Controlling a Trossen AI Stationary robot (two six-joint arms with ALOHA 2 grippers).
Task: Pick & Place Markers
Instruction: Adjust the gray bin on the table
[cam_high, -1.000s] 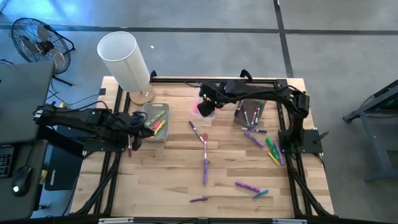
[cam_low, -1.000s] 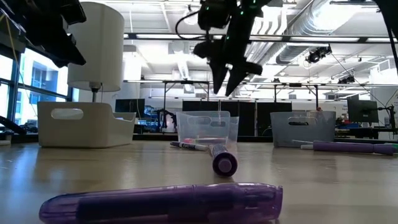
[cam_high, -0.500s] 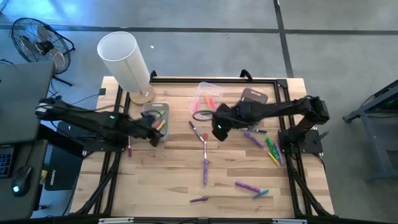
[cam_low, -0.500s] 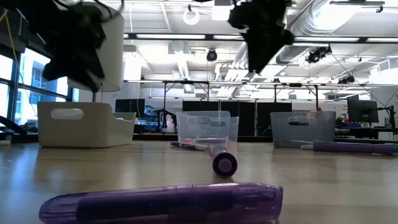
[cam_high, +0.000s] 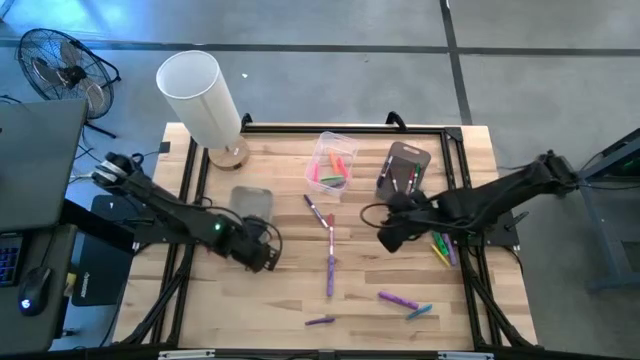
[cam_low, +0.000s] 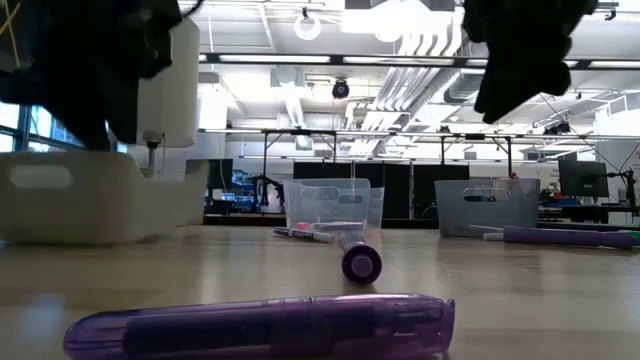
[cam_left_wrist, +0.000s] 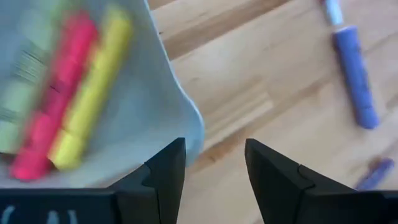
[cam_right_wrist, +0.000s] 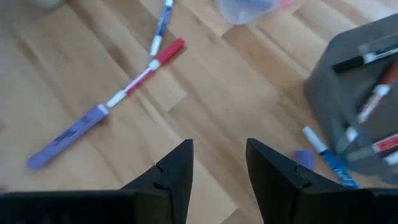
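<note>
Markers lie scattered on the wooden table: a purple one (cam_high: 330, 275), a red-and-white one (cam_high: 330, 232), more near the front (cam_high: 398, 298) and a cluster at the right (cam_high: 438, 245). Yellow, red and green markers (cam_left_wrist: 74, 93) lie in the left grey bin (cam_high: 250, 202). My left gripper (cam_high: 262, 252) hangs open and empty at that bin's near corner (cam_left_wrist: 214, 171). My right gripper (cam_high: 390, 236) is open and empty over bare wood (cam_right_wrist: 219, 171), between the middle markers (cam_right_wrist: 146, 65) and the right grey bin (cam_right_wrist: 367, 81). My left gripper has one finger (cam_left_wrist: 168, 165) right beside the left bin's near corner (cam_left_wrist: 189, 127), coming from above. I cannot tell whether it touches the wall. The other finger stands over bare wood.
A clear bin with pink markers (cam_high: 333, 160) sits at the middle far side, and a grey bin with markers (cam_high: 403, 170) sits to its right. A white lamp (cam_high: 200, 95) stands at the far left corner. A purple marker (cam_low: 260, 325) lies close to the near edge.
My right gripper has moved from above the clear bin toward the near and right edges. My left gripper has moved from over the left bin toward the near edge and rightward. The left bin has slid a little toward the near edge.
</note>
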